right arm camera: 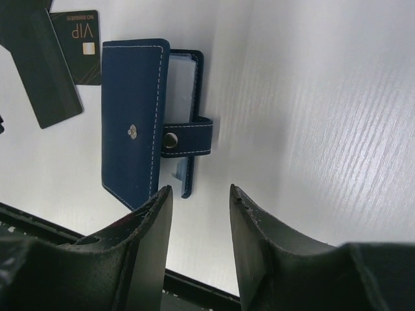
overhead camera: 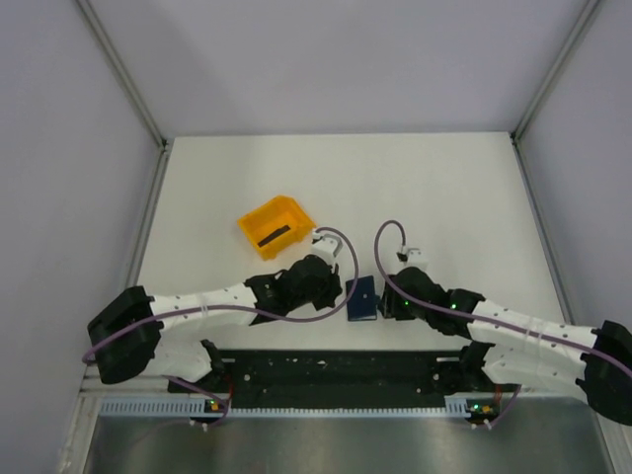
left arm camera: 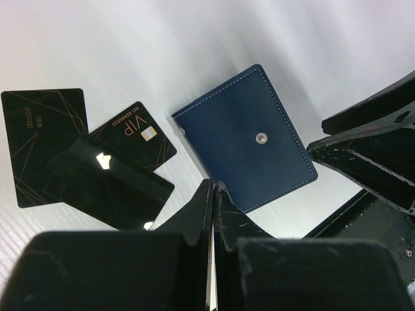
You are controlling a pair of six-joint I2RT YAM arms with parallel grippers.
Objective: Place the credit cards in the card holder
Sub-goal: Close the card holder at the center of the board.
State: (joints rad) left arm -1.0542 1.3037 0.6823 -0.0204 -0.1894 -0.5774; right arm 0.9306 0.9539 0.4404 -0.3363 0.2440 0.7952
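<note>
In the top view, the small navy-blue folding card holder point(overhead camera: 361, 299) is seen on the white table point(overhead camera: 444, 188). It lies between the left gripper point(overhead camera: 338, 290) and the right gripper point(overhead camera: 388, 304), just beside both. An orange plastic bin point(overhead camera: 276, 225) stands at 11 o'clock from the card holder, well apart. A dark strip is seen inside it, but what it is cannot be told. No cards are seen on the table here.

In the left wrist view, the jaws of the left gripper point(left arm camera: 214, 192) are pressed together and nothing is held. The card holder point(left arm camera: 246, 146) lies folded at 1 o'clock from the tips, near, with its long axis from 11 to 5 o'clock. 3 thin flat black cards point(left arm camera: 107, 181) lie overlapped at 10 o'clock from the tips.

In the right wrist view, the jaws of the right gripper point(right arm camera: 200, 194) stand apart by a moderate gap, with nothing between them. The card holder point(right arm camera: 133, 97) lies at 11 o'clock from the jaws, its near end just beside 1 finger, its long axis from 12 to 6 o'clock. Its strap point(right arm camera: 188, 139) is unfastened and reaches toward 3 o'clock. The 3 black cards point(right arm camera: 42, 71) are seen beyond, at 10 o'clock.

The right arm is judged better placed for the strap side, and the left arm is nearer to the cards.
</note>
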